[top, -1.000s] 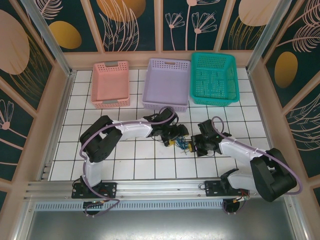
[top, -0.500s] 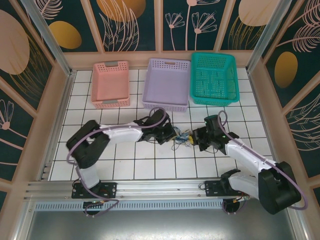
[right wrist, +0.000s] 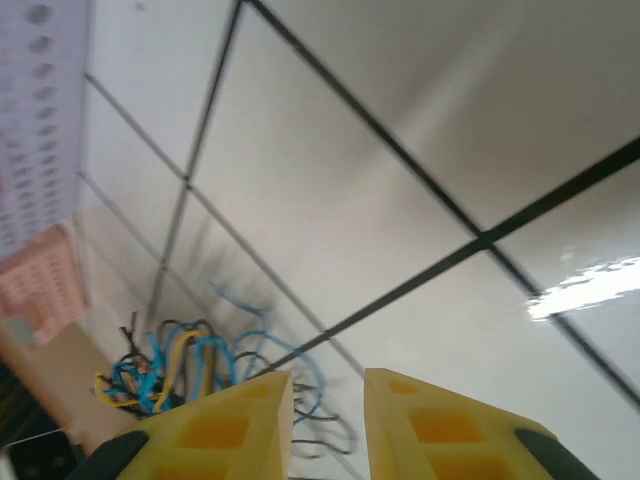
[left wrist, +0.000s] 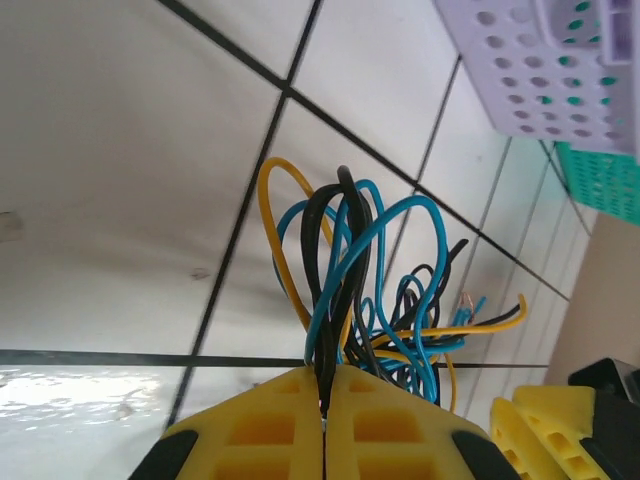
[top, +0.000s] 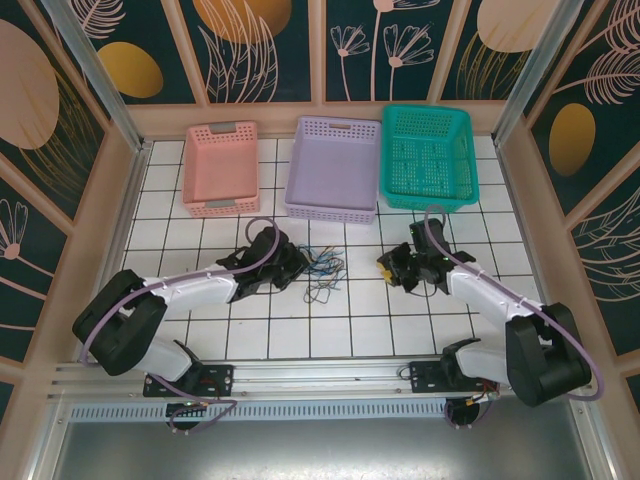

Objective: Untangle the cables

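In the left wrist view the cables (left wrist: 350,270) vanish between the left gripper's (left wrist: 324,378) pressed-together pads, hiding their lower ends. The bottom edge cuts off its fingers (left wrist: 260,425). The lilac basket (left wrist: 530,60) is cropped at the top corner. The right wrist view is blurred, so the cable strands smear together there. From above, their crossings are too small to tell.

White tiled floor (top: 160,230) (black grid lines) inside dark floral walls (top: 270,50).

Pink basket (top: 221,165), purple basket (top: 333,165), teal basket (top: 428,155)
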`<state>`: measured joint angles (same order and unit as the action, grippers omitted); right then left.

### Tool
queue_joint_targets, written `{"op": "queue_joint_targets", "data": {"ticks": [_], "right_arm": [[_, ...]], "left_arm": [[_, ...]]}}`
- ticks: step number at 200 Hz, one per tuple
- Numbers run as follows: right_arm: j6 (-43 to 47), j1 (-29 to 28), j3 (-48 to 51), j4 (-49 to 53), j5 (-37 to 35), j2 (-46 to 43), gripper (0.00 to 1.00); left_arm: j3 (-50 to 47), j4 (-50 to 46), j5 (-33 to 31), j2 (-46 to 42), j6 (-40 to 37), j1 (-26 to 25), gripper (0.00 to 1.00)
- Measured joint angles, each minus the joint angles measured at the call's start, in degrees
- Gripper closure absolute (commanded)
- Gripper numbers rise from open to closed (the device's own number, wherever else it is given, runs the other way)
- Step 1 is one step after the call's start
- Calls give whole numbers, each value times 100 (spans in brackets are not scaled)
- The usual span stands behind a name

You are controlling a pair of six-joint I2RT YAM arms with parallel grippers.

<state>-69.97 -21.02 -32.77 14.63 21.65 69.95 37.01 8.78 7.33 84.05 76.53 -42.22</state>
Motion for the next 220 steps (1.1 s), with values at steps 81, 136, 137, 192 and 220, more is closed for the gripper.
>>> {"op": "queue_joint_targets", "data": {"ticks": [81,136,137,192,220], "right_arm": [[251,-992,-1303,155,-398,120,35],[-960,-1257,-1220,-664,0,1117,92],[-960,-1255,-1209,-678,7,1119,94],[-1519,-949,-409,-887,120,811,100],[-1445,-632,-59,-728,52,562,100]], "left_arm": [[105,155,249,-129,-1458,-35,100],[278,278,332,-216,-2225,-98,100],[278,280,332,-221,-2229,-98,100],[-315,601,-133,-1375,-2070,-125,100],[-662,643,-542,-1923,-1777,-24,100]]}}
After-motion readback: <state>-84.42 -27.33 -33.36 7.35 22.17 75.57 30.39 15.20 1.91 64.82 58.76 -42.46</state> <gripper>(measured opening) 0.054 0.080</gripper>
